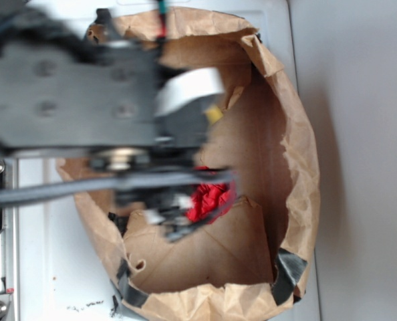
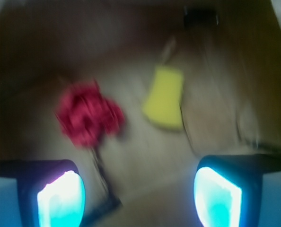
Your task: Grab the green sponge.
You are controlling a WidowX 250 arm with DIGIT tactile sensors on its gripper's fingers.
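Green sponge (image 2: 164, 98) blurred, mostly arm-hidden outside | pincer (image 2: 139, 198) spread, empty | red wad (image 2: 89, 115) beside it

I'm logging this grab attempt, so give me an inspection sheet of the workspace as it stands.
Surface: brown paper bag lying open, its inside serving as the work floor; it rests on a white top.
Job's things: green sponge, yellow in color, lying free on the bag floor, untouched.
Clutter: red wrinkly wad beside the sponge, apart from it.
Grippers: gripper open, both fingers clear of the sponge, nothing between them.
Cables: red and green wires at the arm's top edge.
Surroundings: black tape patches on the bag rim; views blurred.
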